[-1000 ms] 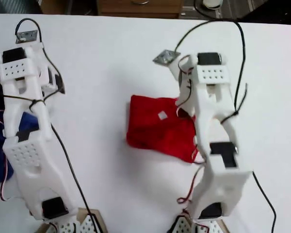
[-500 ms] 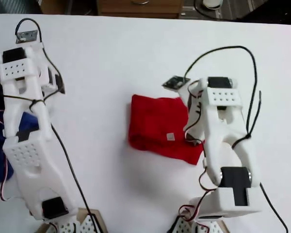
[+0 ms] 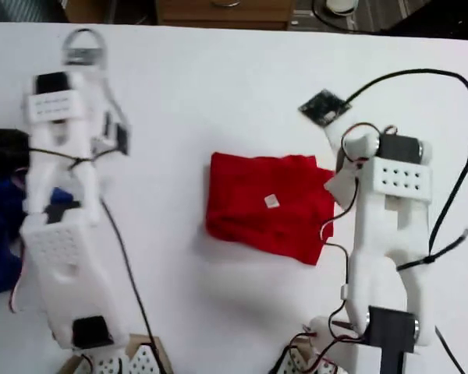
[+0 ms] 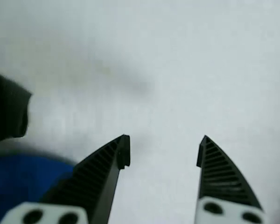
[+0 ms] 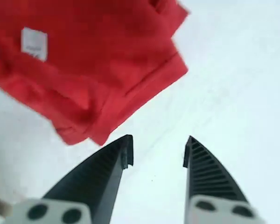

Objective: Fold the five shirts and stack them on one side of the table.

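Note:
A folded red shirt (image 3: 265, 206) with a small white tag lies in the middle of the white table (image 3: 218, 93); the same red shirt (image 5: 84, 70) appears in the right wrist view. My right gripper (image 5: 156, 149) hovers open over bare table just off the shirt's edge, holding nothing. In the high view the right arm (image 3: 386, 226) stands just right of the shirt. My left gripper (image 4: 163, 149) is open above bare table, with blue cloth (image 4: 23, 186) near one finger. A blue shirt (image 3: 0, 234) lies at the table's left edge beside the left arm (image 3: 62, 195).
A dark garment (image 3: 4, 144) sits at the left edge above the blue one; the dark garment (image 4: 7, 112) also shows in the left wrist view. Cables trail from both arms. Wooden furniture (image 3: 226, 12) stands beyond the far edge.
The right arm has drawn back to the right off the red shirt, which now lies flatter. The left arm has shifted to the right and toward the table's far side.

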